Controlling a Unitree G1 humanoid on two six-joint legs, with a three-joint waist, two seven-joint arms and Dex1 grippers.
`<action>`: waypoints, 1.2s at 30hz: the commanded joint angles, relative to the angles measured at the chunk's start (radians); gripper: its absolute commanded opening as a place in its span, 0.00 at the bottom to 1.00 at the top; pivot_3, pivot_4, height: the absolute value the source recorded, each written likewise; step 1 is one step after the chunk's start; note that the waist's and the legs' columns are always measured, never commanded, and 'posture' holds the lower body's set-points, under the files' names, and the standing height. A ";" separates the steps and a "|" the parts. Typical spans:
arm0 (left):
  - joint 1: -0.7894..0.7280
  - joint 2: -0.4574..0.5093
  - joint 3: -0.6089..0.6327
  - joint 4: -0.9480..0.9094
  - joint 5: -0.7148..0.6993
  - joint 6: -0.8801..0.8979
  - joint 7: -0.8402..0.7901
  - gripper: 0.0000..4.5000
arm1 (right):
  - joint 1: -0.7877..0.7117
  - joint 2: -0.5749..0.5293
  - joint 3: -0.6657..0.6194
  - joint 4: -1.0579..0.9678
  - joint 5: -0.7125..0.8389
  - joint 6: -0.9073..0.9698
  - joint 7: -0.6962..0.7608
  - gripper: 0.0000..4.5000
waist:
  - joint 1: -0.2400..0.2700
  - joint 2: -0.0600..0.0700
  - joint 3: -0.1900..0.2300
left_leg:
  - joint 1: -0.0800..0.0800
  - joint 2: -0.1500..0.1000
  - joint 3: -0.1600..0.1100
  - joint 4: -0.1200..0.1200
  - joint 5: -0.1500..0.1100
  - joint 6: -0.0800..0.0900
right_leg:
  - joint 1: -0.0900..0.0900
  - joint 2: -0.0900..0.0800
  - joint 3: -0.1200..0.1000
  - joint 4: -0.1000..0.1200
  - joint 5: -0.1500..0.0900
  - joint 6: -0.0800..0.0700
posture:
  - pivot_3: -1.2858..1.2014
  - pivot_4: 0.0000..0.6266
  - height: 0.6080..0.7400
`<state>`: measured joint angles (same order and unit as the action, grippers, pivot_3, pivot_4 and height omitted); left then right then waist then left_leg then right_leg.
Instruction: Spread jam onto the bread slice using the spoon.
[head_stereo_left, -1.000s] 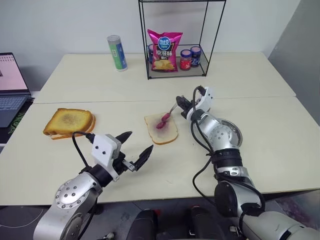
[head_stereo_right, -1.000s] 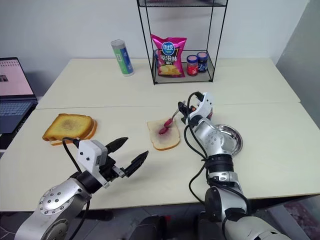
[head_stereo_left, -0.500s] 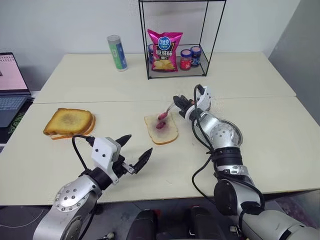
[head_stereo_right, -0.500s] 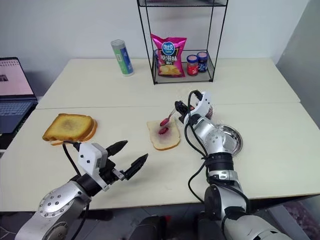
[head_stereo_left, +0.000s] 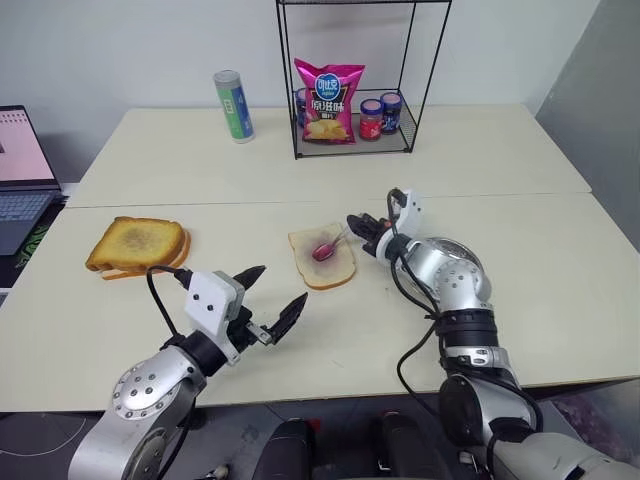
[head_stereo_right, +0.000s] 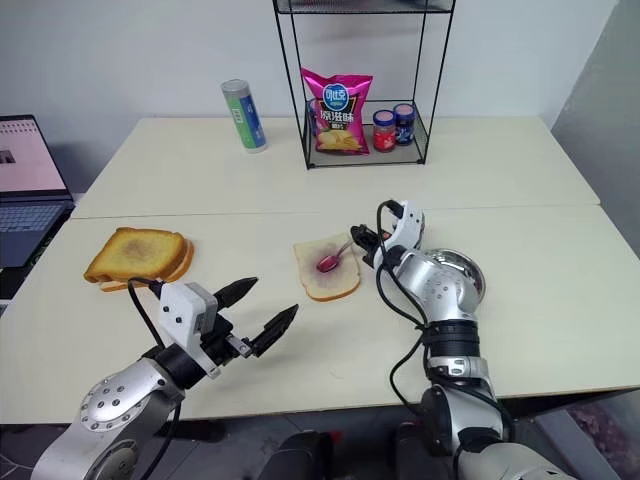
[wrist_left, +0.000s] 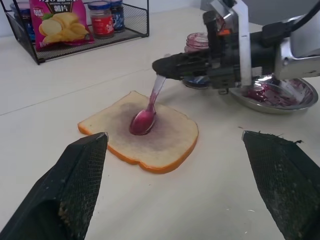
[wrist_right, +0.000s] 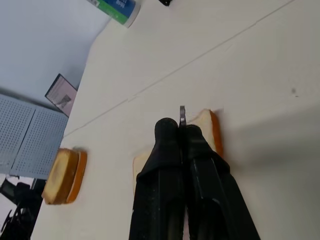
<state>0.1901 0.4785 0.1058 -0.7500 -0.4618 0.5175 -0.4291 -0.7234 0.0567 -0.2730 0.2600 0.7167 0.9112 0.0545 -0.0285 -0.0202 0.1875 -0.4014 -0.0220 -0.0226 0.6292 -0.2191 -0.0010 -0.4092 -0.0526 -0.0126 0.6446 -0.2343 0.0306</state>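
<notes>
The bread slice (head_stereo_left: 322, 258) lies flat at mid-table, pale with a tan crust and a purplish-red jam (wrist_left: 131, 113) stain across its middle. My right gripper (head_stereo_left: 356, 222) is shut on the handle of the slim spoon (wrist_left: 151, 102), just off the slice's right edge. The spoon's red-stained bowl rests on the stain. In the right wrist view the handle's tip pokes out between the closed fingers (wrist_right: 167, 145). My left gripper (head_stereo_left: 277, 287) hovers open and holds nothing, nearer to me and left of the slice.
A round metal dish (wrist_left: 306, 96) smeared with jam sits right of the slice, under my right arm, with an open jar (wrist_left: 196, 42) behind it. Toasted slices (head_stereo_left: 138, 244) lie at the left. At the back stand a wire rack (head_stereo_left: 350, 150) with a chip bag and jars, and a green can (head_stereo_left: 233, 105).
My right gripper has dropped and drawn back toward me, laying the spoon flatter with its bowl on the bread's middle. The left arm has not moved.
</notes>
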 joint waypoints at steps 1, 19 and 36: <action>-0.016 0.005 -0.005 -0.010 0.002 -0.021 -0.014 1.00 | 0.034 -0.025 -0.014 -0.102 0.070 0.122 0.003 0.01 | 0.000 0.000 0.000 | 0.000 0.000 0.000 0.000 0.000 0.000 | 0.000 0.000 0.000 0.000 0.000 0.000 | 0.52 0.24 1.00; -0.062 0.010 -0.018 0.043 -0.001 -0.029 -0.063 1.00 | 0.119 -0.104 -0.146 -0.307 0.310 0.461 -0.032 0.01 | 0.000 0.000 0.000 | -0.001 0.000 0.000 0.000 0.000 0.000 | 0.000 0.000 0.000 -0.001 0.000 0.000 | 0.52 0.24 1.00; -0.347 0.069 -0.140 0.262 -0.009 -0.060 -0.314 1.00 | 0.348 -0.317 -0.304 -0.726 0.469 0.259 -0.042 0.01 | 0.014 0.000 0.000 | -0.007 -0.002 -0.001 0.000 0.000 0.000 | -0.003 0.001 -0.002 -0.003 -0.001 0.003 | 0.52 0.24 1.00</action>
<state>-0.1313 0.5292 -0.0151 -0.4895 -0.4654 0.4894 -0.6870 -0.3971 -0.2225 -0.5410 -0.3950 1.1465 1.2037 -0.0039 -0.0143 -0.0202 0.1879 -0.4089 -0.0238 -0.0233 0.6294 -0.2196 -0.0002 -0.4133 -0.0514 -0.0138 0.6415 -0.2349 0.0336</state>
